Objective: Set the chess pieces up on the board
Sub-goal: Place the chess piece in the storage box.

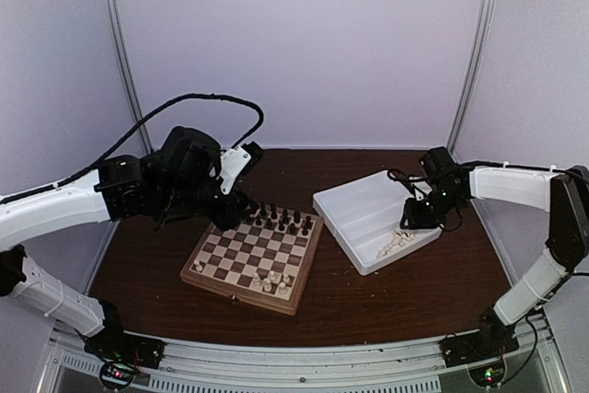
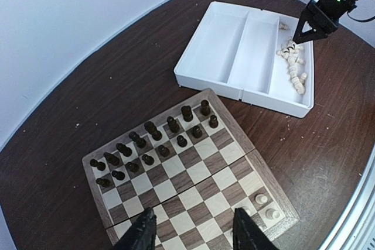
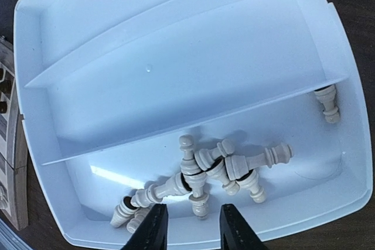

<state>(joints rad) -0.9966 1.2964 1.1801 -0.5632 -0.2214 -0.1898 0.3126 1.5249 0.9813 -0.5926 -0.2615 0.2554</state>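
Lying piled, chess pieces [image 3: 211, 168], near right fingers [image 3: 153, 229]

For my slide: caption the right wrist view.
Right pincer hovers over cream chess pieces heaped in the white tray.

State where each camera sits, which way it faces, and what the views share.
Top external: above and behind the arm bases, looking down and forward at the chessboard and white tray; both arms show.
Left wrist: at the chessboard's left side, looking down and rightwards across it to the tray; own jaws at the bottom edge, right arm beyond.
Right wrist: directly over the tray, looking straight down on the cream chess pieces; own jaws at the bottom.
Shared: all three show the tray and those pieces.
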